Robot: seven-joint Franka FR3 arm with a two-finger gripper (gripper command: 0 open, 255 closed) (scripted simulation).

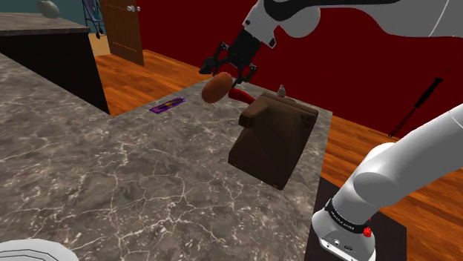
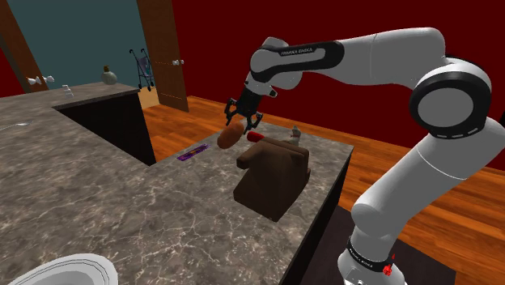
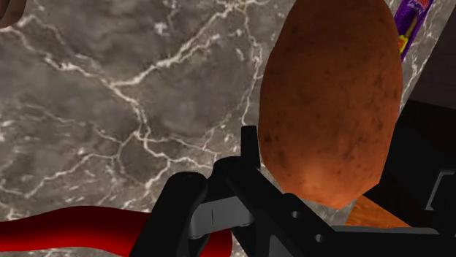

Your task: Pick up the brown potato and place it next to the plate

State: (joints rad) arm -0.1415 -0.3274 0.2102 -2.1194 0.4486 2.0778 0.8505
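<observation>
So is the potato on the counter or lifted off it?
Lifted: the potato hangs from the gripper, clear above the counter in both exterior views.

Marbled grey counter (image 1: 111, 170) bears brown block (image 1: 273, 141), purple packet (image 1: 166, 106), white plate (image 2: 73, 271).

this looks like a kitchen in a home. a long counter (image 1: 111, 170) with a grey, white-veined stone pattern meets a second counter (image 1: 44, 30) at a corner. on it sit a white plate (image 2: 73, 271) and a brown block (image 1: 271, 141) shaped like a knife block, with a brown potato (image 1: 216, 89) above. the floor (image 1: 148, 74) is warm wooden planks, the wall (image 1: 185, 26) is deep red, and a wooden door (image 1: 122, 30) with a round knob stands at the back.
</observation>
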